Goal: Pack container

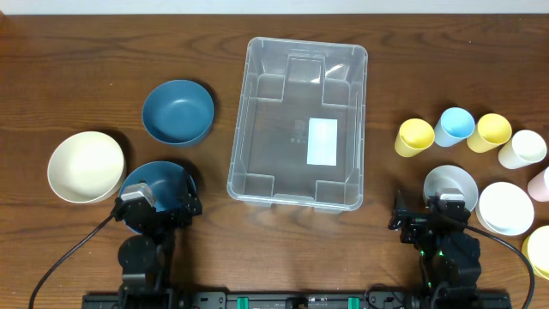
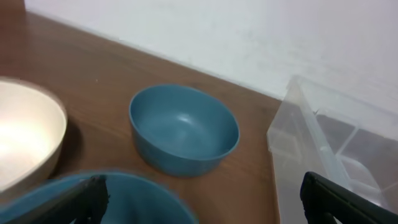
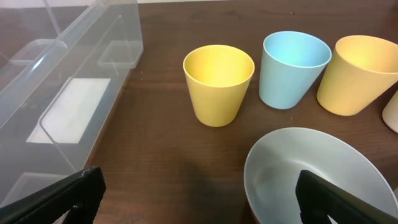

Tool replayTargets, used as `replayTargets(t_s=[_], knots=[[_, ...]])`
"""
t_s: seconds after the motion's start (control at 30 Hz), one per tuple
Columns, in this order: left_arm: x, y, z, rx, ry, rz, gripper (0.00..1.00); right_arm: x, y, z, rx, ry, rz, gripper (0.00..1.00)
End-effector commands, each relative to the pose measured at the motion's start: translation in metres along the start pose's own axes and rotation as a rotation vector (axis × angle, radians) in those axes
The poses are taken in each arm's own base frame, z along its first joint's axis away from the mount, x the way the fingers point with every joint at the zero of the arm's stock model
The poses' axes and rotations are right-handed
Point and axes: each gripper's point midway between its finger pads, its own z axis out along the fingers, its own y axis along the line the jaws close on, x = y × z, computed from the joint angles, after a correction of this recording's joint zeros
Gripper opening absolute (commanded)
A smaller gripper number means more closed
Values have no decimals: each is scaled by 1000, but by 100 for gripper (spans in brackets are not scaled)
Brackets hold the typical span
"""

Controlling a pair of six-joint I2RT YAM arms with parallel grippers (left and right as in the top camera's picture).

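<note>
The dark brown wooden tabletop [image 1: 77,51] carries everything. At its middle stands the clear plastic rectangular container [image 1: 274,150], mouth up, its long sides running away from the arms, with a white rectangular label [image 1: 322,142] on its floor.

Three round bowls lie to its left. A cream bowl [image 1: 86,166] is farthest out. A dark blue bowl [image 1: 177,112] sits near the container's left wall but apart from it. A second blue bowl [image 1: 163,184] lies closer to the robot, partly covered by the left end effector [image 1: 157,204]. To the container's right sit a pale grey bowl [image 1: 450,184] and, just beside it, a white bowl [image 1: 506,208].

Beyond those stands a tight row of upright cups: a yellow cup [image 1: 415,136], a light blue cup [image 1: 454,126], a second yellow cup [image 1: 489,132] and a cream cup [image 1: 522,148]. A pink object and another yellow one are cut off at the right edge.

The left end effector hangs over the second blue bowl, jaws spread wide with nothing between them. The dark blue bowl is ahead of it and the container off to its right. The right end effector [image 1: 433,216] hovers at the pale grey bowl's near rim, jaws equally wide and holding nothing. The yellow cup stands ahead of it, and only bare wood separates it from the container's right wall.
</note>
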Motion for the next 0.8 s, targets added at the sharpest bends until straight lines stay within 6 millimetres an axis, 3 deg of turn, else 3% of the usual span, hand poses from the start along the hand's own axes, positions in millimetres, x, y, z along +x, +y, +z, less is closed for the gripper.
replayTargets(t_s=[0.0,0.23,0.4,0.53,0.6,0.77], knots=[[-26,-10,-11,-3,18,-16,98,1,-3,0,16,-1,-8,99],[-74,-8,-18,-198,245,9,98,1,-3,0,16,-1,-8,99],[-121,-12,0,-288,379,63,98,1,-3,0,16,-1,-8,99],[-144,1,23,-375,483,71,98,1,-3,0,16,-1,-8,99],[-149,7,33,-404,519,62,98,1,-3,0,16,-1,-8,99],[-128,23,48,-457,630,83,98,1,-3,0,16,-1,-8,99]])
